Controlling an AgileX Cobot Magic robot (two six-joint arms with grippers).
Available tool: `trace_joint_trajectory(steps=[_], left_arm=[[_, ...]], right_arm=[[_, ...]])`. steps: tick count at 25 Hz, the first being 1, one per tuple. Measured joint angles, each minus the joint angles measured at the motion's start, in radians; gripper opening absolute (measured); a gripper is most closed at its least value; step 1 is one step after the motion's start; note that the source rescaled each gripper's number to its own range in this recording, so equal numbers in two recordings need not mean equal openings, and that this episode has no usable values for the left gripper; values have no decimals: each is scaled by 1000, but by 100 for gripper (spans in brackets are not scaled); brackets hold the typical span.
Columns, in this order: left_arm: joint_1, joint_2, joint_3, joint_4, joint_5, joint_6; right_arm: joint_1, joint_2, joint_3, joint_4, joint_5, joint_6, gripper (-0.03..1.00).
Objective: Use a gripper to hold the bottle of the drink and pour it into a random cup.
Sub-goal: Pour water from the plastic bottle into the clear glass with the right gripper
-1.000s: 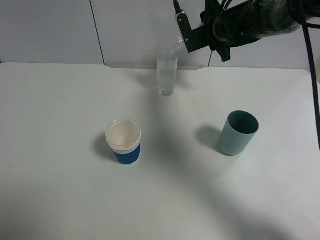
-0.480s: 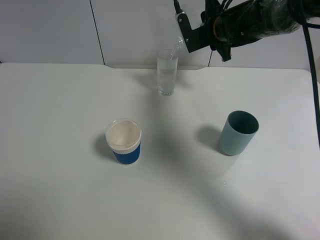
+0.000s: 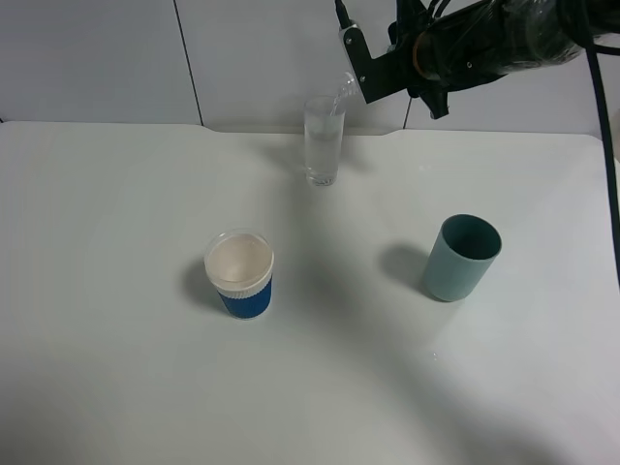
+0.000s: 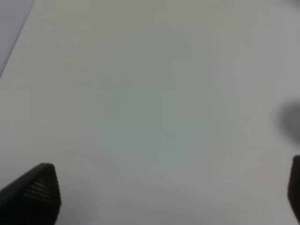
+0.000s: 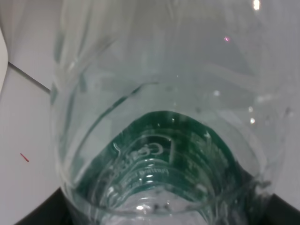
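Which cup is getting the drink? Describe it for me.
At the far edge of the white table, by the wall, a glass stands under the tilted bottle. It alone is tall and clear; the teal cup and blue-sleeved cup are opaque.

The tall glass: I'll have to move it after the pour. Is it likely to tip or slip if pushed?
Probably tippy: the glass is tall and narrow. Likely slippery, with plain clear walls. The bottle tilted over its rim suggests added liquid weight.

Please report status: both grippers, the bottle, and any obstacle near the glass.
Left gripper open, over bare table. Right gripper shut on bottle, tilted, neck at glass rim. Teal cup and blue-sleeved cup stand apart, not in the way.
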Motion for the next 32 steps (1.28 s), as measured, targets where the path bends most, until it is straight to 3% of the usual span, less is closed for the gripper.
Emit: trace_joint_trajectory(steps=[32], left_arm=[[0,0,0,0,0,0]], right_arm=[[4,-6,0,0,7,-55,0]])
